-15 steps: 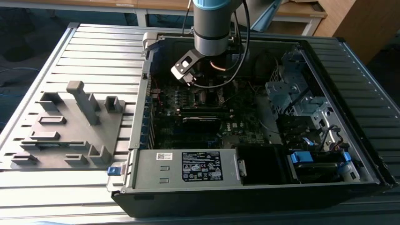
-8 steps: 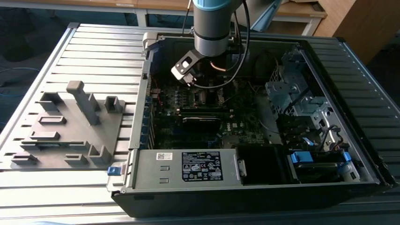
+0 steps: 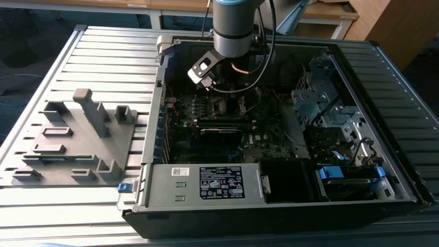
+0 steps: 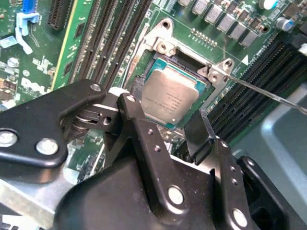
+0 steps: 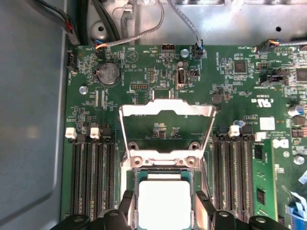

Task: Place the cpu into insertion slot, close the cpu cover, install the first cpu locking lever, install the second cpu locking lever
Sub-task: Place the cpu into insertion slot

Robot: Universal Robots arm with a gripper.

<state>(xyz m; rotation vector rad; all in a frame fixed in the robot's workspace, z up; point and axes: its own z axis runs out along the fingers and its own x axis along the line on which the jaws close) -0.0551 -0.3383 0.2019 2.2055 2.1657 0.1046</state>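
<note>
Second wrist view: cpu between part-open fingers at the insertion slot, cover raised.

The gripper [image 4: 171, 104] was seen with its fingers [image 4: 144, 127] part open on either side of the cpu [image 4: 172, 93], which lay flat directly between them, in or just over the insertion slot [image 4: 186, 56]; whether it was fully seated could not be told. In the first wrist view the cpu cover [image 5: 136, 111] was found swung up on its hinge, beyond the cpu from the fingers, the green board [image 5: 158, 72] showing through its window. A thin cpu locking lever [image 4: 268, 92] was seen slanting out from the slot's corner over the memory-stick slots [image 4: 261, 64], apparently unlatched. In the upper middle of the exterior view the arm [image 3: 230, 31] was seen reaching down into the open computer case [image 3: 274, 226], in which the board was housed.
</note>
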